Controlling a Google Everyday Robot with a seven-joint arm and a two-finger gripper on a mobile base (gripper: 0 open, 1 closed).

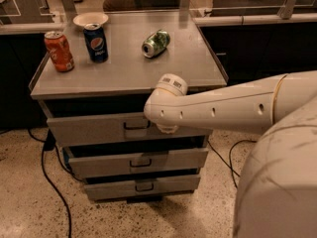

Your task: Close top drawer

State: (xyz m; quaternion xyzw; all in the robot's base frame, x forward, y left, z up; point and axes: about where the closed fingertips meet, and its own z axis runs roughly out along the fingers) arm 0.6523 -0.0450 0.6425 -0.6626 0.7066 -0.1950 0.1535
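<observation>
Showed nearest, at 5 o'clock, the robot's white body (277, 182). Reached in from 3 o'clock toward centre with a white arm (223, 108), ending in a round wrist joint (166, 103) just in front of the top drawer (89, 129). Hid the gripper behind that joint, close to the drawer front; could not tell whether spread or pressed together. Placed the top drawer at centre, directly under the cabinet top (124, 71), pulled out a little, with a dark gap above its front and a small dark wire handle (136, 125) just at 9 o'clock of the wrist. Judged as stiff sheet metal, likely light on its runners, not fragile; called for no grip, only a flat push on the plain front near the handle, kept central to avoid skewing. Showed two shorter drawers (138, 161) below, also ajar. Farther back on the cabinet, at 11 o'clock: an orange can (59, 51), a blue can (95, 42), a white bowl (90, 19) behind; at 12 o'clock, a green can (155, 43) on its side.
</observation>
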